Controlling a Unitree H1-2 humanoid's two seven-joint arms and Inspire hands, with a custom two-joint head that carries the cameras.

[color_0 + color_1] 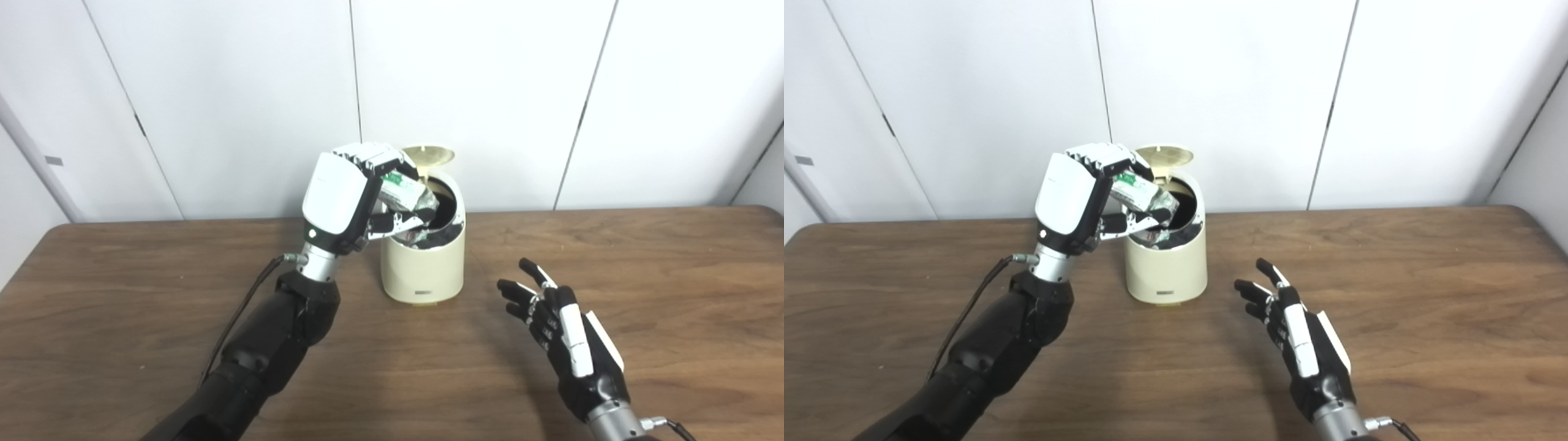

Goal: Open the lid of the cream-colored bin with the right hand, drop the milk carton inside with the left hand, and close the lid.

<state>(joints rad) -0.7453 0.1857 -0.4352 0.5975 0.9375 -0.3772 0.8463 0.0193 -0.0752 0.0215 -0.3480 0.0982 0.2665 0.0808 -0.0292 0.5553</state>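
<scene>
My left hand [343,202] grips the crumpled green-and-white milk carton [407,191], tilted over the mouth of the round cream-colored bin [422,269] so it falls inside. The hinged lid [429,155] stands up; my right hand [560,331] waits nearby, empty, fingers spread.

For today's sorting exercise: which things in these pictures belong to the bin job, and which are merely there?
Part of the job:
cream-colored bin
lid, standing open
milk carton, over the opening
left hand, shut on the carton
right hand, open, off to the side

Merely there:
table
wall panels
</scene>
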